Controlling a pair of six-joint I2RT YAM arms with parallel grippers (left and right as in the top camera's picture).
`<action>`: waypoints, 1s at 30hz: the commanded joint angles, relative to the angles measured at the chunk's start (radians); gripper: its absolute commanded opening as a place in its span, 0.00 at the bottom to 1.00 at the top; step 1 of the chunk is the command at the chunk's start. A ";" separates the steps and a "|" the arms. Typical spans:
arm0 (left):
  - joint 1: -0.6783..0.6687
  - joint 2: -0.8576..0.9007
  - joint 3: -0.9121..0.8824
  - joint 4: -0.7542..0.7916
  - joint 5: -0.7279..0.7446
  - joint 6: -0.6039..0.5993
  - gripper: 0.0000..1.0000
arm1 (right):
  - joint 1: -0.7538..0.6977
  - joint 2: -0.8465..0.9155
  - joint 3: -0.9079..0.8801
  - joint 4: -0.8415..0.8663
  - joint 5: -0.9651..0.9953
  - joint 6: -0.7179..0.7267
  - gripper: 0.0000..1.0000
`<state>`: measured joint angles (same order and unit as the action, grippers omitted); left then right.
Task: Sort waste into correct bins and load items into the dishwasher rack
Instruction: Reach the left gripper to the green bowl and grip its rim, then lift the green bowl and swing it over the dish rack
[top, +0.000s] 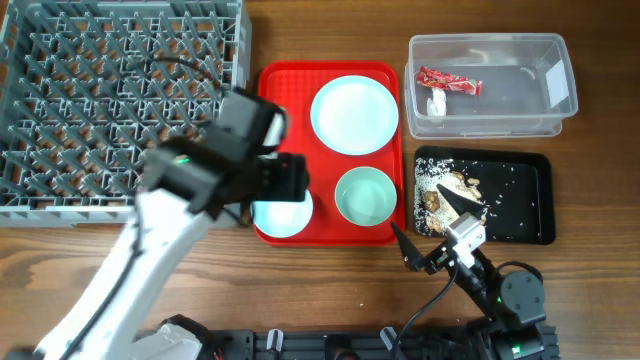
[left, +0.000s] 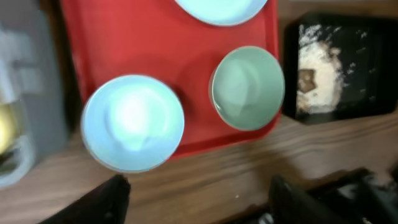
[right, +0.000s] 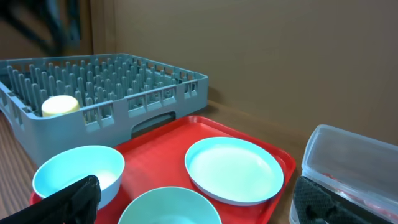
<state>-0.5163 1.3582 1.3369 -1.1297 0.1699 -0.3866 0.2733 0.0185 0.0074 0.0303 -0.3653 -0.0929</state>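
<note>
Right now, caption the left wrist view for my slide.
Open left end effector above pale-blue bowl and mint-green bowl at the red tray edge.

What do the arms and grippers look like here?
Left arm: white link, black wrist housing, small green light. Right arm: black joints, pale wrist block, black cable. Left gripper and right gripper: two black fingers each; the right one's look textured.

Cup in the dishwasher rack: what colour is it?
Pale yellow; the cup shows best in the right wrist view.
</note>
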 joint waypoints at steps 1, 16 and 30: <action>-0.060 0.074 -0.126 0.137 0.013 -0.014 0.65 | -0.002 0.000 -0.002 0.002 0.007 0.014 1.00; -0.232 0.492 -0.167 0.393 -0.122 -0.047 0.28 | -0.002 0.000 -0.002 0.002 0.007 0.014 1.00; -0.222 0.482 -0.165 0.435 -0.114 -0.053 0.25 | -0.002 0.000 -0.002 0.002 0.007 0.014 1.00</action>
<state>-0.7460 1.8542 1.1751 -0.7002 0.0711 -0.4309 0.2733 0.0185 0.0074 0.0303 -0.3649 -0.0929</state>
